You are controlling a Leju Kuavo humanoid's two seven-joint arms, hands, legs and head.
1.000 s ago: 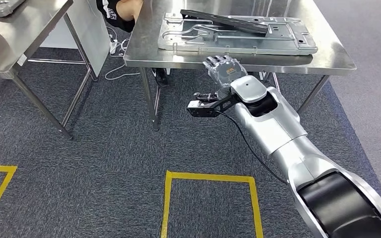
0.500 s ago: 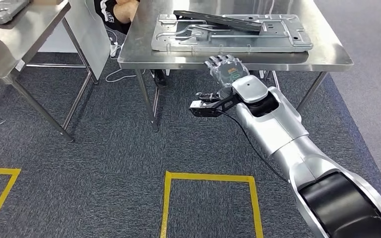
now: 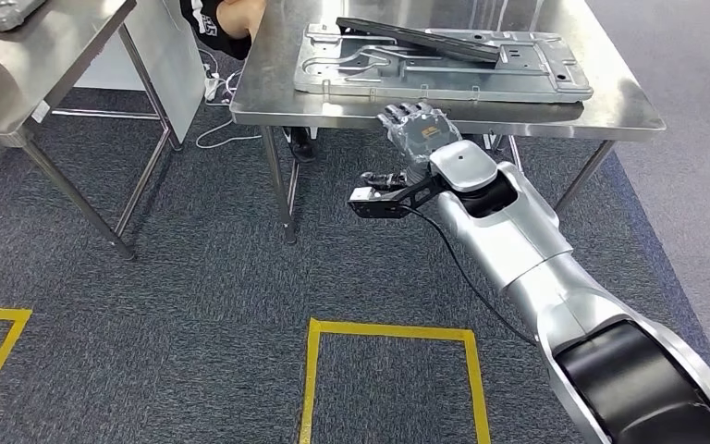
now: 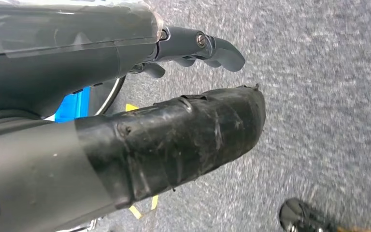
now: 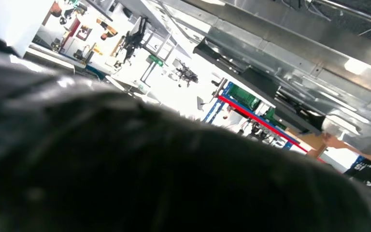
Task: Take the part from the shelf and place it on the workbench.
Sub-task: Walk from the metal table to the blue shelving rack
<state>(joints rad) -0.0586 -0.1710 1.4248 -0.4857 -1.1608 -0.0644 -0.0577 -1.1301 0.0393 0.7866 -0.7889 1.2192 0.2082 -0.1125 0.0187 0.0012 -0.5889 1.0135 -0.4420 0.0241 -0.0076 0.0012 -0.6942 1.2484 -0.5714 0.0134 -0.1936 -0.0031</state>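
Part (image 3: 444,60) flat on workbench (image 3: 624,102), right hand (image 3: 416,129) empty just in front of its near edge, fingers spread

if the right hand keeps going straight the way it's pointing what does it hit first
Most likely the metal part on the steel workbench: the right hand points about level at it from just above the tabletop's height. Depth is unclear, so it might pass over it.

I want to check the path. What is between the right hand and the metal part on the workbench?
In the head view, the workbench's front edge separates the right hand, just in front of it, from the metal part lying on top.
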